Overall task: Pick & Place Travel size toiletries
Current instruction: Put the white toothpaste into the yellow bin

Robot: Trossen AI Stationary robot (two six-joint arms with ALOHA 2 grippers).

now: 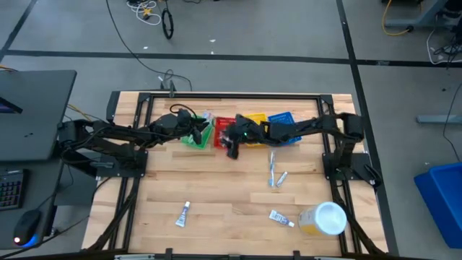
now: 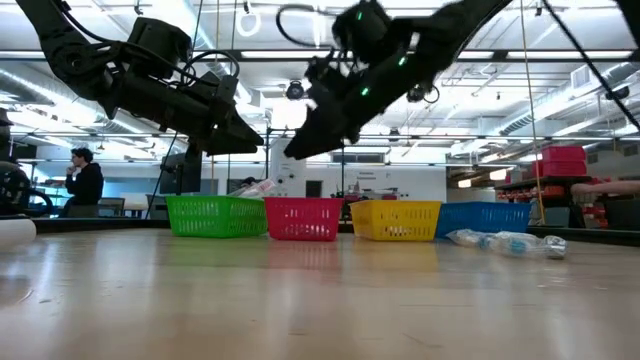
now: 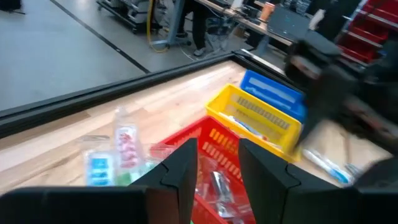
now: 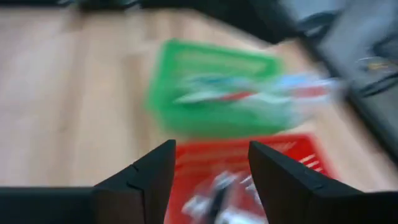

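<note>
Four baskets stand in a row at the table's far side: green [image 1: 192,137], red [image 1: 222,131], yellow [image 1: 254,121] and blue [image 1: 283,120]. My left gripper [image 3: 217,152] is open and hovers above the green basket's right end, beside the red basket [image 3: 214,140]. My right gripper [image 4: 211,155] is open, empty, and hangs over the red basket [image 4: 249,152]. Clear-packed toothbrushes [image 3: 124,146] stick up out of the green basket. Silvery tubes [image 3: 219,186] lie in the red one. Loose on the table lie a toothbrush [image 1: 272,166] and three small tubes [image 1: 183,214], [image 1: 281,217], [image 1: 282,178].
A yellow jar with a white lid [image 1: 325,219] lies near the table's front right corner. The two arms are close together over the green and red baskets. The table's frame rails run along the left and right edges. People sit in the room beyond the table [image 2: 82,180].
</note>
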